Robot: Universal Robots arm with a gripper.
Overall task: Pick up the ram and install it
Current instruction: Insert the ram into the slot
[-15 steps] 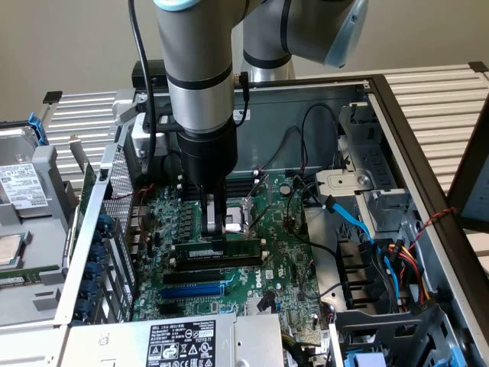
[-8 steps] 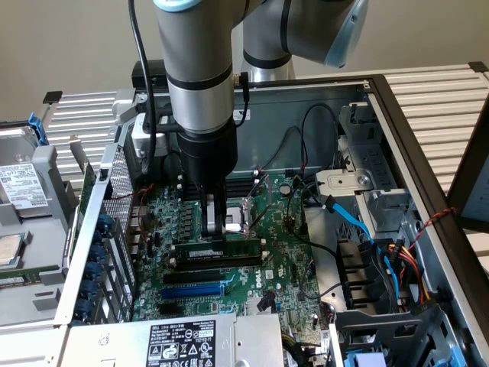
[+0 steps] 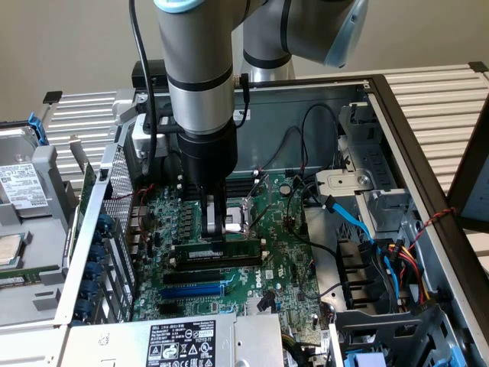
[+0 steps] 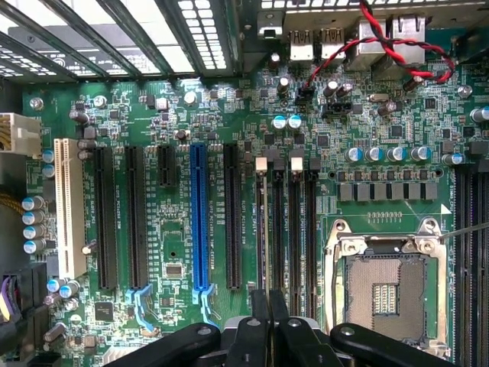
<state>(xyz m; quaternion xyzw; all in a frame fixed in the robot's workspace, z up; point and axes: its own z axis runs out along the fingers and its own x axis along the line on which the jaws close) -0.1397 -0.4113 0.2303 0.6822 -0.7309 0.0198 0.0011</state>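
Open computer case [image 3: 397, 115] across most of the exterior view, green motherboard [image 3: 283, 252] flat on its floor. Grey robot arm [image 3: 199, 76] coming straight down from the top, left of centre.

Gripper [image 3: 218, 229] at mid-frame, jaws nearly closed and pinched on the top long edge of the ram [image 3: 237, 250]. Looks like a held grip, not just contact, though the exact pad contact is hard to make out.

Ram standing on edge, level, long axis running toward the exterior view's left and right, just below the fingers and just above the black slots [image 3: 199, 275]. Blue expansion slot [image 3: 191, 291] next row lower in the frame. Cannot tell whether the bottom edge is already inside a slot or only resting over it. Grip sits left of the stick's middle, more length sticking out toward the exterior view's right.

In the wrist view, fingertips pressed close together, lined up with the memory slots [image 4: 294, 229] beside the bare CPU socket [image 4: 386, 287].

Handling, as judgement: light, thin, stiff along its length, but brittle if twisted. Smooth flat faces, so likely to slip or tilt under an off-centre pinch. Best held across both flat faces near mid-length at the top edge, clear of the contact edge. Chips and board below both fragile.
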